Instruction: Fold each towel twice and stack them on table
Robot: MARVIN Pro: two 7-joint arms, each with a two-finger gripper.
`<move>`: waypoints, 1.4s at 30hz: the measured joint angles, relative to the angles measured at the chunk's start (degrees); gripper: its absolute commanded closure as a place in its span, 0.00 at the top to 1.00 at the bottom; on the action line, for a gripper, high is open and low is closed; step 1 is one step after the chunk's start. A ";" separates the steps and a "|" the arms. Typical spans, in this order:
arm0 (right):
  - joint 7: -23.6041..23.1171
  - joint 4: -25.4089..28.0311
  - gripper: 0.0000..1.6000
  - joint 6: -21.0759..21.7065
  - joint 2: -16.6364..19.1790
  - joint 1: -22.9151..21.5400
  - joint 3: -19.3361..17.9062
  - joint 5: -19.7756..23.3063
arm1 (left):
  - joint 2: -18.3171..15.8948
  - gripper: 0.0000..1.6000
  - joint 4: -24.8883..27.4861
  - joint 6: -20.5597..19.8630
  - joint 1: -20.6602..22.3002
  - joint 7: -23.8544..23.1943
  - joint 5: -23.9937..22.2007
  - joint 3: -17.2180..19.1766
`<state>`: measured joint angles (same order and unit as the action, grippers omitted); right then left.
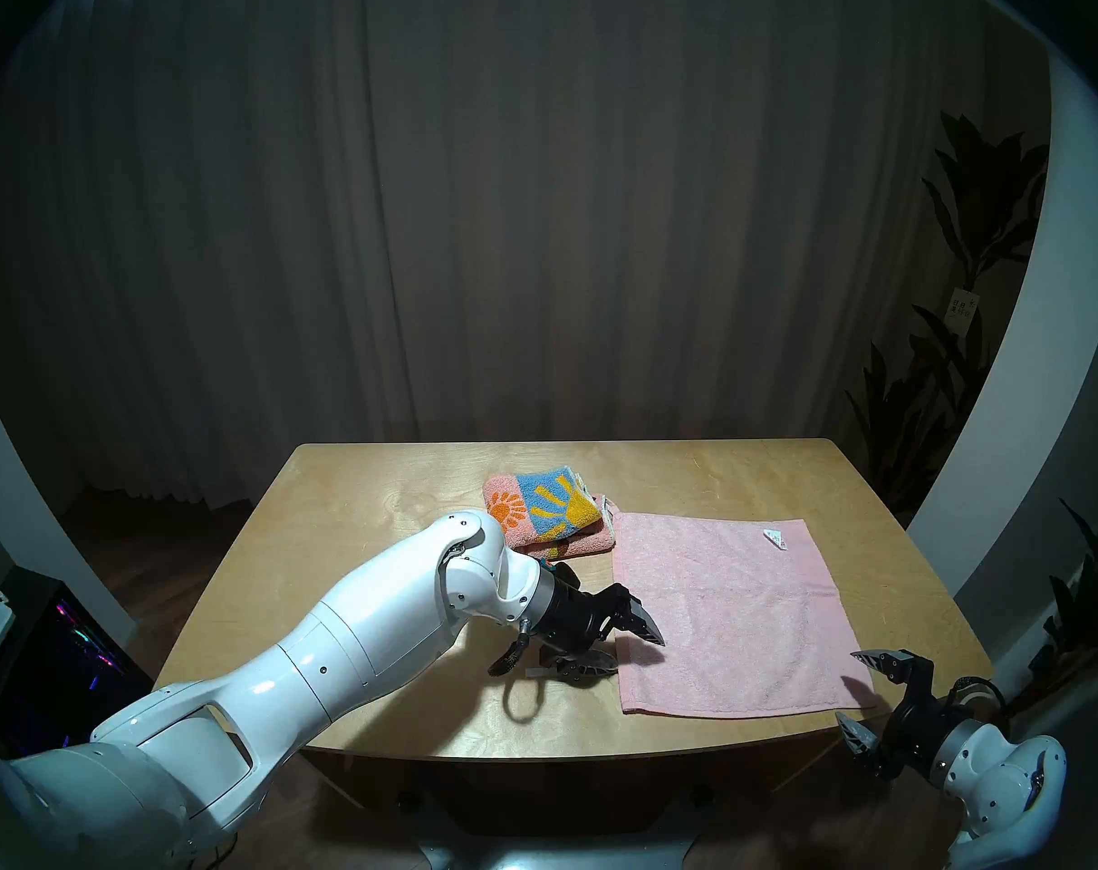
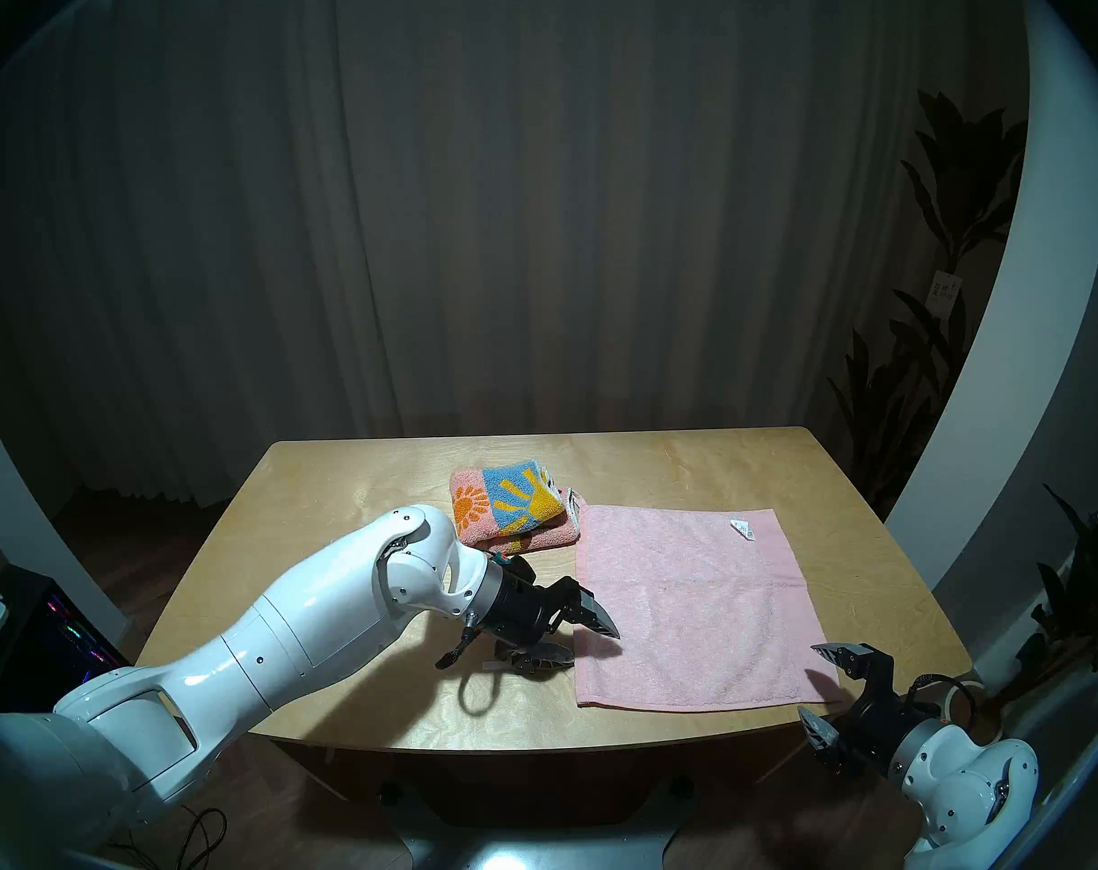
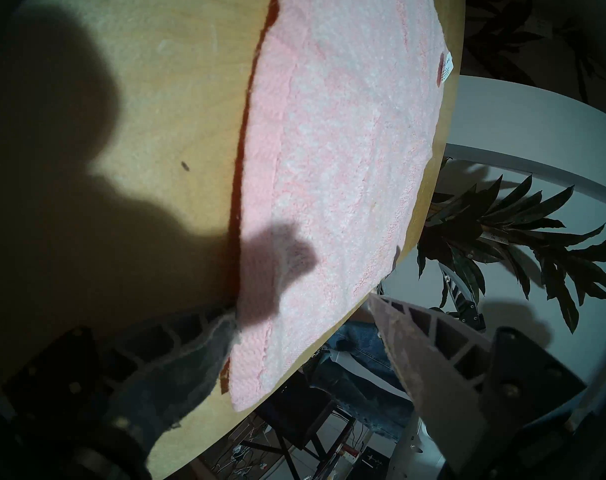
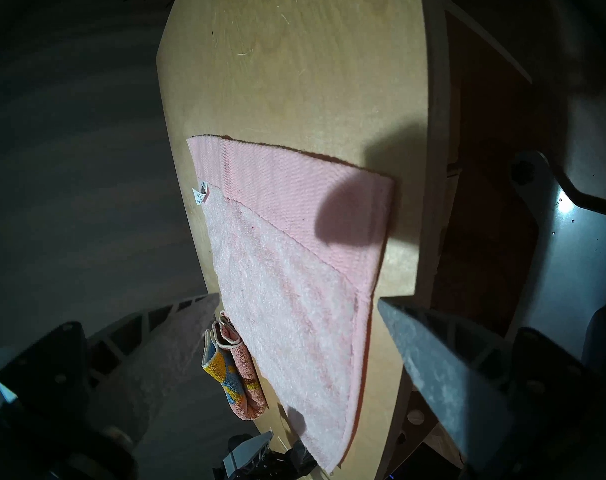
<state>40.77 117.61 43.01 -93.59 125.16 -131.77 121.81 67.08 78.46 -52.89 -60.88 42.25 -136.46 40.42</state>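
So the plain pale pink terry towel (image 1: 722, 611) is lying flat and unfolded on the right half of the light plywood table (image 1: 358, 536), with its little white tag (image 1: 774, 538) near the far right corner and its near edge close to the table's front edge. Right at its far left corner sits the pink and blue sunflower towel (image 1: 543, 511), already folded into a thick little bundle (you can see the layers at its end in the right wrist view), touching or just about touching the pink one.

The left gripper (image 1: 628, 652) is at the pink towel's left edge, pretty near the front corner, jaws spread wide. One finger rests low on the wood right by the towel's edge and the other hovers above the cloth. It's not pinching anything as far as I can tell.

The right gripper (image 1: 857, 699) hangs off the table's front right corner, near the towel's near right corner, also gaping wide with nothing in it.

Dark curtain (image 1: 534, 222) behind the table, leafy plant (image 1: 973, 285) off to the right.
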 measured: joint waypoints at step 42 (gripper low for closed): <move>3.89 -4.25 1.00 -0.77 4.80 -4.79 -0.79 -0.48 | 1.83 1.00 -5.61 -2.24 2.04 -1.54 -4.76 -0.93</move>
<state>44.66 113.36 42.24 -88.79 120.37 -132.56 121.32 68.91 72.85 -55.13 -58.83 40.71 -141.22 39.50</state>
